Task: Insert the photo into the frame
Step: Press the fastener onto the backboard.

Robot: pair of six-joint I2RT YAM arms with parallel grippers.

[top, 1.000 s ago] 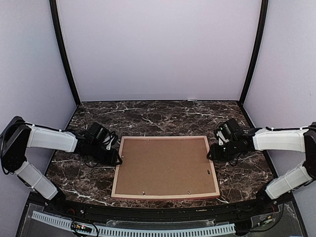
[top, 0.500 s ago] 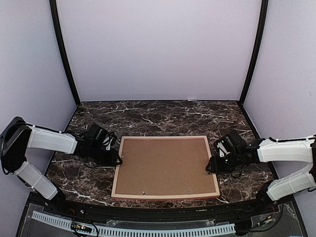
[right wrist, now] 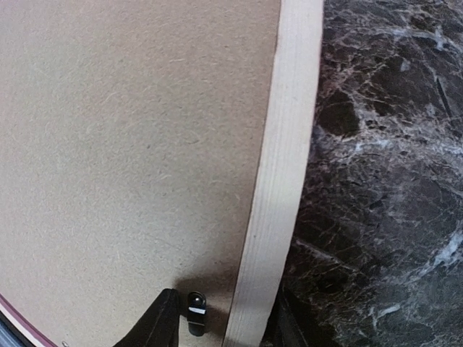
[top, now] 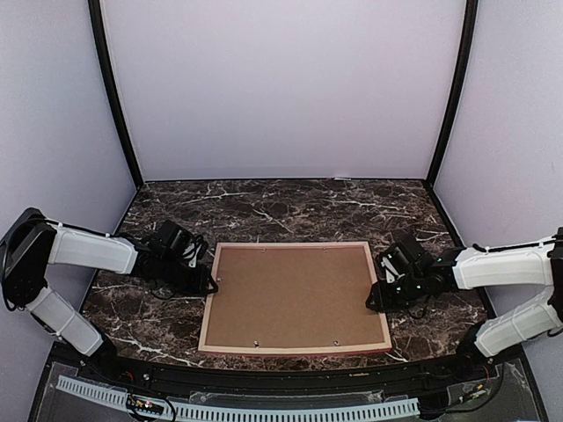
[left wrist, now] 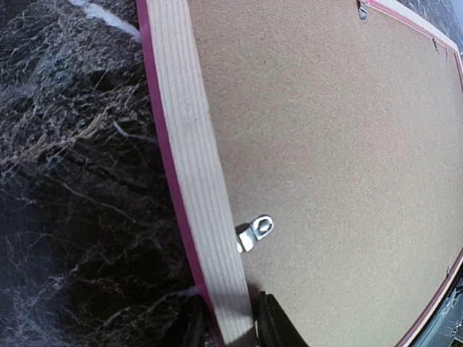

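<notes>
The frame [top: 295, 349] lies face down on the marble table, its pale wood back up and a thin pink edge showing. A brown backing board [top: 295, 294] fills it. The photo is hidden. My left gripper [top: 211, 283] is at the middle of the left rail [left wrist: 192, 166]; in the left wrist view it [left wrist: 228, 329] is shut on that rail, beside a silver clip [left wrist: 257, 233]. My right gripper [top: 371, 299] straddles the right rail [right wrist: 286, 144]. It [right wrist: 221, 325] is open: one finger on the board by a black clip [right wrist: 195, 312], the other outside.
Dark marble tabletop [top: 281, 211] extends behind and beside the frame. Pale walls with black corner posts enclose the back and sides. A black ledge and a white perforated strip [top: 264, 411] run along the near edge.
My right gripper has moved nearer along the right rail and in over it. The left gripper and the frame have not moved.
</notes>
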